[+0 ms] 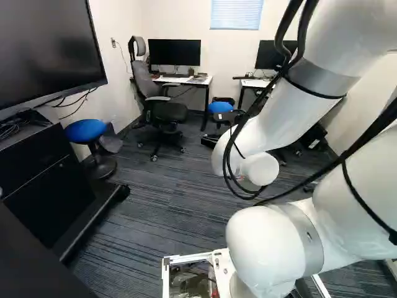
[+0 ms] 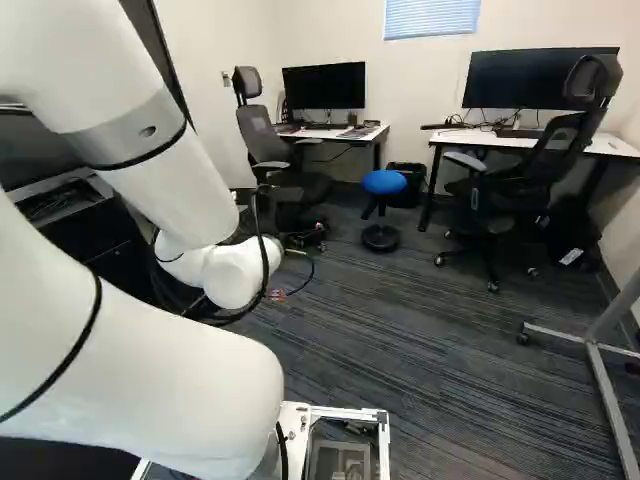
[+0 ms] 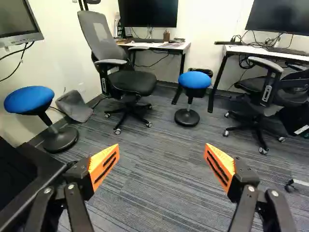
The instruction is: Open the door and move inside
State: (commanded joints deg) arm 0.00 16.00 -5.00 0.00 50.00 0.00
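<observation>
No door, door frame or handle shows in any of the three views; a carpeted office room (image 3: 159, 159) lies ahead of the arm. In the wrist view my gripper (image 3: 161, 162) stands open, its two orange-padded fingers wide apart, with only carpet seen between them. Neither finger touches anything. From the base cameras the white wrist (image 1: 260, 169) hangs over the room's floor, and the gripper's fingers cannot be made out behind it.
A grey office chair (image 3: 133, 82) and blue stools (image 3: 194, 79) (image 3: 30, 100) stand ahead by desks (image 3: 169, 47). A black cabinet (image 1: 43, 186) below a large screen (image 1: 46, 49) flanks the left; a black chair (image 2: 490, 190) and metal stand (image 2: 605, 400) are at the right.
</observation>
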